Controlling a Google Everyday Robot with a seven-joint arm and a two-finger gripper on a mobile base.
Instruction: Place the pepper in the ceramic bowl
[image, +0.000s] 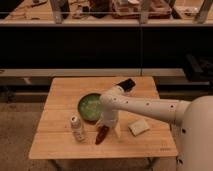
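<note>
A dark red pepper (102, 135) lies on the wooden table (60, 95), in front of a green ceramic bowl (90, 106). My gripper (105, 125) hangs at the end of the white arm (145, 106), pointing down right above the pepper's upper end, between the pepper and the bowl. The arm reaches in from the right and covers the bowl's right rim.
A small white bottle (77, 128) stands left of the pepper. A pale sponge-like block (138, 126) lies to the right of the gripper. A dark object (126, 84) sits at the table's back behind the arm. Shelving runs behind the table.
</note>
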